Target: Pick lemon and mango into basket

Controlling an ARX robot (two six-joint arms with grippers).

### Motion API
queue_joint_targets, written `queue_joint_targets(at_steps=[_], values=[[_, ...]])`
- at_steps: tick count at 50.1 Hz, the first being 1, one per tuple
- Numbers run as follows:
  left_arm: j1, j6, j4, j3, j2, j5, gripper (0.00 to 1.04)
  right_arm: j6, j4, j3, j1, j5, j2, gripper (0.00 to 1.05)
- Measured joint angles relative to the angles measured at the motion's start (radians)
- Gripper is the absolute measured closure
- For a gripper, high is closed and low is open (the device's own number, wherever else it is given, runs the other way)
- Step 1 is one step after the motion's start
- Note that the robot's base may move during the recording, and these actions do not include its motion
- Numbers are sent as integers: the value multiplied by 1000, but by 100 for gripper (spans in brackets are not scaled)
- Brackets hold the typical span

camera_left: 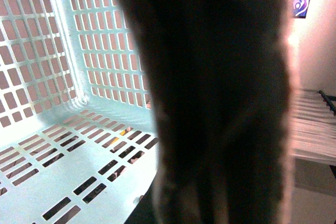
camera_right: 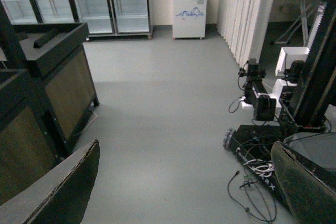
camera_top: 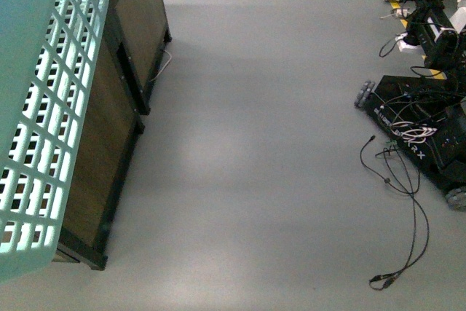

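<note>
Right arm raised above the floor [camera_top: 255,143], our right tool [camera_right: 185,150] spread wide and empty, left tool's grip we could not tell behind a dark blur [camera_left: 220,103], basket [camera_top: 44,107] loomed close at near left.

Dark gripper fingers [camera_right: 60,190], pale-edged

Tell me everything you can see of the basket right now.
The basket is pale teal plastic, its walls and floor pierced by rectangular slots. In the front view one wall fills the left edge, close to the camera, before dark cabinets. The left wrist view looks inside: no fruit on the visible floor, but a broad dark blurred shape hides the middle. What holds it is unseen.
</note>
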Motion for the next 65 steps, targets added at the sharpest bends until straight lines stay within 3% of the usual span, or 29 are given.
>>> queue_joint_targets(at_steps=[65], values=[[2,10,0,0,-1,-10,100,0,0,0,0,-4,0,9]])
